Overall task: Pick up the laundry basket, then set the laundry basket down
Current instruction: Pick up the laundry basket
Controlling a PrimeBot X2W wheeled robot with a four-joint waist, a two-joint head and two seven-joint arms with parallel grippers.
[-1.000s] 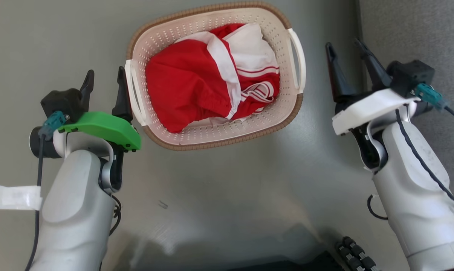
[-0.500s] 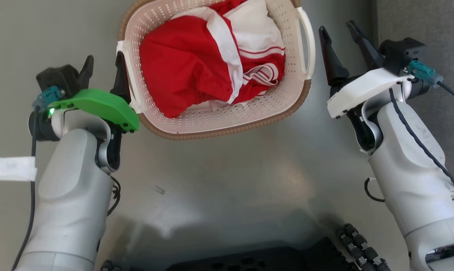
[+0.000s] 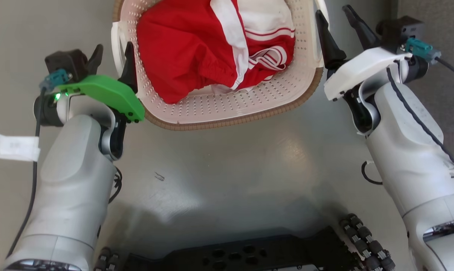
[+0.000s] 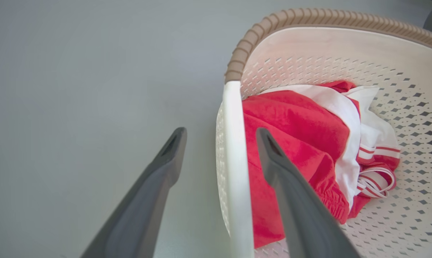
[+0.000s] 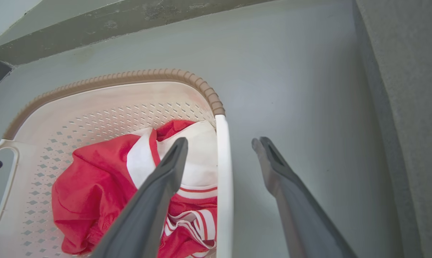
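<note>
Just before us, the laundry basket (image 3: 219, 107) seems to rest on the grey floor (image 3: 227, 162). It has cream perforated walls, a brown woven-look rim and a red-and-white garment (image 3: 185, 45) bundled inside. Our left gripper (image 3: 113, 47) straddles the left handle (image 4: 233, 161), fingers apart, one inside and one outside, not pinching. Our right gripper (image 3: 331, 11) straddles the right handle (image 5: 223, 179) likewise, fingers spread.
</note>
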